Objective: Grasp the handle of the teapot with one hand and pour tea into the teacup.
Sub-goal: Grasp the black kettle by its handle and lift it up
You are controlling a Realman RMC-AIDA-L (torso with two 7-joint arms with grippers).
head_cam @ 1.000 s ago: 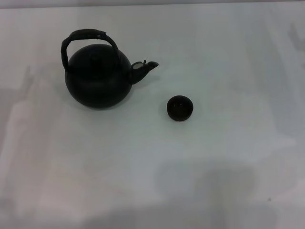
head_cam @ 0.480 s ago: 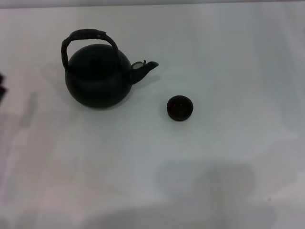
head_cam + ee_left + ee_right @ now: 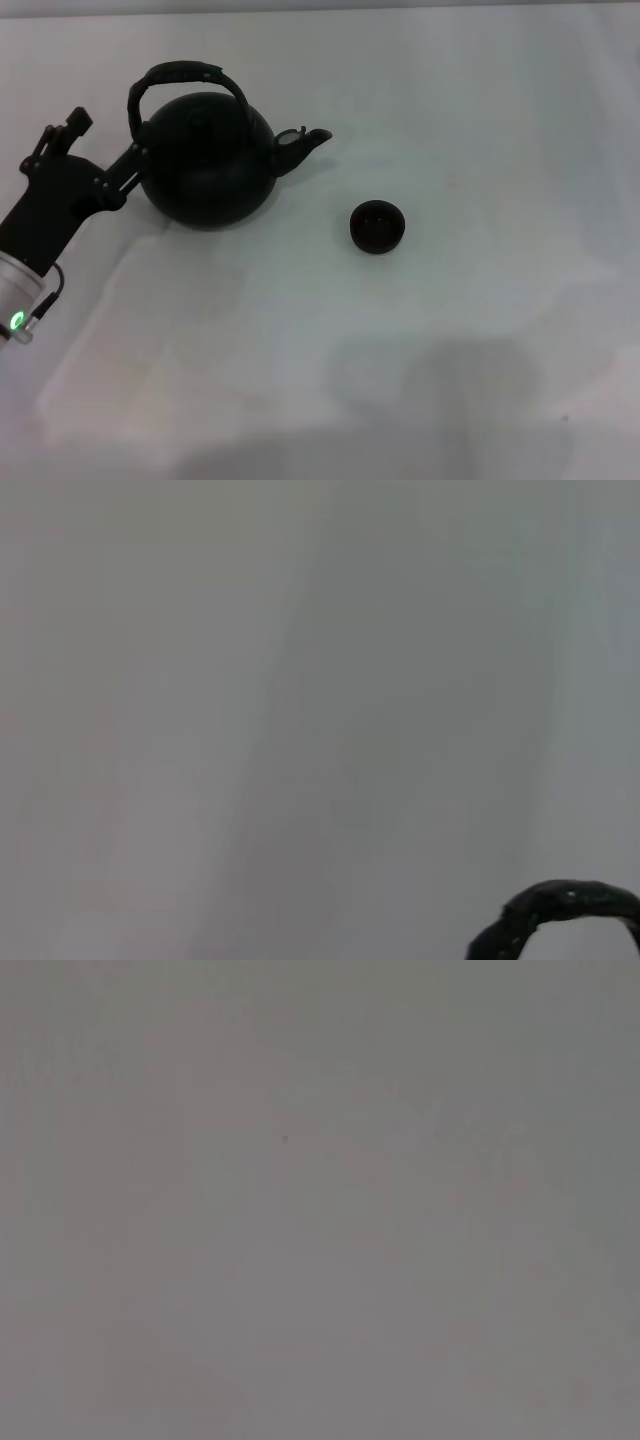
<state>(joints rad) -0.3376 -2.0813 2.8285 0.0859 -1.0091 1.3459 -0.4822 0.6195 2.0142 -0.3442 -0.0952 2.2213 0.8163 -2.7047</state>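
1. The left claw (image 3: 135, 158) is seen at the teapot's (image 3: 205, 160) side, at the foot of the handle (image 3: 180, 72) on the side away from the spout. Its fingers are spread open. Nothing is judged to be gripped yet.
2. The right claw is not seen in any view.
3. From the left claw, the teapot lies directly ahead and apparently touching or just beside; the handle arches above and beyond it; the teacup (image 3: 378, 226) stands well apart on the far side of the pot, past the spout, on the white counter (image 3: 450, 350).
4. In the left wrist view only a piece of the handle (image 3: 560, 905) is caught.
5. Handling judgement: the pot looks like cast iron, so it is expected to be heavy and rigid; the handle may swing on its pivots.
6. Hold is best taken at the crown of the arch, where the wrapped texture should resist slipping and the load hangs centred.
7. The teacup is judged light and easily knocked; a slow tilt is advised.
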